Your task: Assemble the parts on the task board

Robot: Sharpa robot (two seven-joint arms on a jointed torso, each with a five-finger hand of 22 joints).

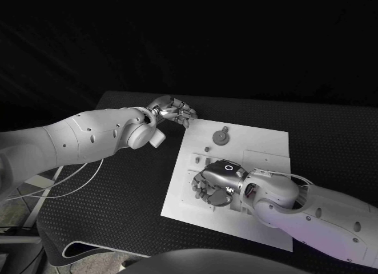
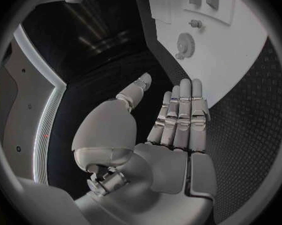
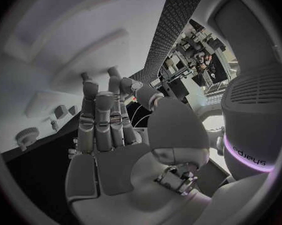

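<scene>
Head view: left robot hand (image 1: 174,110), fingers together and slightly curled, holds nothing near the white board's (image 1: 263,142) upper-left corner. Right robot hand (image 1: 215,184) hovers mostly closed over the board's lower left, below the grey gear (image 1: 221,136). Its wrist reads "sharpa".

White task board (image 1: 267,142) lies flat mid-table, a grey gear (image 1: 221,136) on it.

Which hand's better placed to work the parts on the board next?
Right. The right hand is already over the task board, fingers down. The left hand is open at the board's far corner.
</scene>
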